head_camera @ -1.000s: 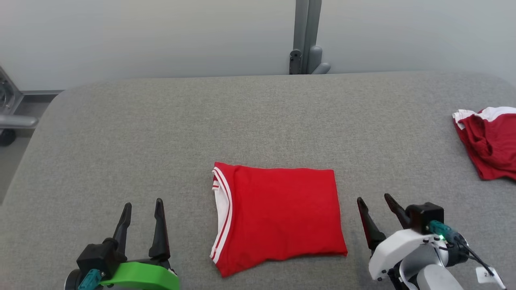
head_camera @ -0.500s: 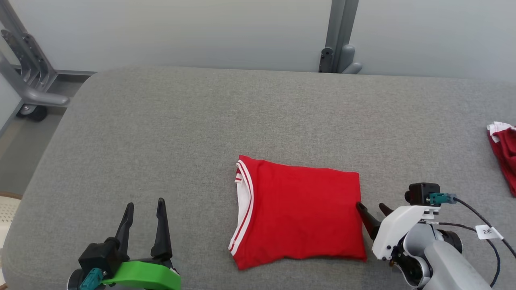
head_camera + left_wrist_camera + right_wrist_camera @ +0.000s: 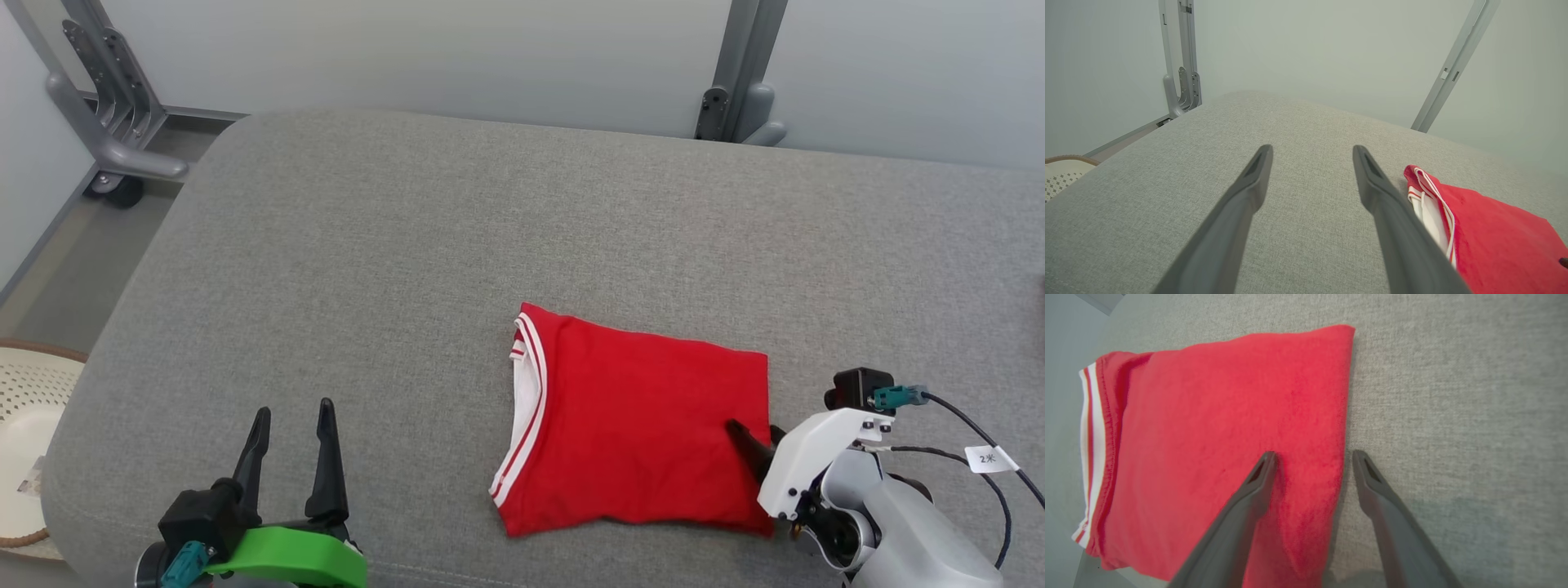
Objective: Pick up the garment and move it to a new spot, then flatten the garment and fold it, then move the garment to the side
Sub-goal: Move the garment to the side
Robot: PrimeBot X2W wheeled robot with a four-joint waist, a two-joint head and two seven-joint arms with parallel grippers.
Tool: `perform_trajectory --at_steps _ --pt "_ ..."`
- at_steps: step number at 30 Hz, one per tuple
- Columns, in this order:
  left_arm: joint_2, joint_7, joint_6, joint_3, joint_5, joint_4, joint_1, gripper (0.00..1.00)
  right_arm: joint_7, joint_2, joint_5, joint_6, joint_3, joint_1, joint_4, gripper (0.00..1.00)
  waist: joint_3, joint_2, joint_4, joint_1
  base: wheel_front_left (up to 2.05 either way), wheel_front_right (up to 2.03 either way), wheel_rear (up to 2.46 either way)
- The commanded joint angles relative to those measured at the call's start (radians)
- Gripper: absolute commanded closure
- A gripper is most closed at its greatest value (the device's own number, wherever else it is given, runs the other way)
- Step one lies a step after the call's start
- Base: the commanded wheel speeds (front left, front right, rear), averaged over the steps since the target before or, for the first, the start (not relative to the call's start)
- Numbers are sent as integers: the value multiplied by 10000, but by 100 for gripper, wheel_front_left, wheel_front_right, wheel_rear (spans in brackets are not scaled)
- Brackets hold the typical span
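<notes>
In the head view, the garment (image 3: 637, 441), a red top with white-striped trim, lies folded into a neat rectangle on the grey table (image 3: 408, 245), near the front edge and right of centre. The right gripper (image 3: 758, 437) sits at the garment's right edge. One dark finger lies over the red cloth and the other tip is just off it. The left gripper (image 3: 294, 410) hovers well apart to the left, its fingers spread and empty. A pale basket (image 3: 24, 441) stands off the table's left end.

In the left wrist view, the left gripper (image 3: 1312, 151) points over bare table with its fingers apart and holding nothing. The garment's trimmed end (image 3: 1429, 204) lies just beside the right-hand finger.

In the right wrist view, the right gripper (image 3: 1314, 455) straddles the folded edge with its fingers open. One finger rests on the cloth, the other on the table beside it.

The folding looks done, so the step in hand appears to be moving the garment aside. The next move calls for the fingers to close through every layer at that edge. The carry or slide should then be gentle, so the fold holds.
</notes>
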Motion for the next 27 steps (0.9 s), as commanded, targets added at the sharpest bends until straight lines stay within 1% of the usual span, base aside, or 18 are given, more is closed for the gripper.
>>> perform_trajectory --at_steps 1,2,4,5,11,16,20,23,24,26,27 --pt "15 -25 17 13 49 -31 -69 0 -55 -28 89 -6 93 -45 81 60 19 99 14 -1 0 0 0" --pt "15 -25 20 34 59 -35 -56 0 -124 -1 201 -6 193 -93 89 74 25 99 7 -1 0 0 0" --pt "15 -25 19 62 65 -36 -21 0 -191 -8 424 -6 373 -174 144 98 36 99 -28 -1 0 0 0" --pt "15 -25 12 61 80 -31 -12 0 -235 -20 523 -6 481 -232 164 100 42 99 -53 -1 0 0 0" --pt "15 -25 -5 4 134 -95 -14 0 -667 -200 1044 -6 960 -572 236 100 86 99 -370 -1 0 0 0" --pt "15 -23 -89 -69 147 -160 -3 0 -1056 -552 1241 -9 1173 -818 360 100 111 99 -988 -1 0 0 0" --pt "15 -25 -106 -171 97 -180 -20 0 -1156 -971 1293 -8 1305 -1043 460 100 167 99 -1750 -1 0 0 0" --pt "15 -23 -83 -267 59 -210 -65 0 -1147 -1267 1318 -8 1401 -1248 460 100 271 99 -2472 -1 0 0 0" --pt "15 -24 -82 -391 45 -214 -162 0 -1129 -1497 1320 -8 1414 -1384 443 100 363 99 -2958 -1 0 0 0" --pt "15 -24 -54 -428 37 -241 -262 0 -1088 -1652 1274 -8 1480 -1573 396 100 484 99 -3502 -1 0 0 0" --pt "15 -24 -54 -428 37 -241 -262 0 -1088 -1652 1274 -8 1480 -1573 396 100 484 99 -3502 -1 0 0 0"
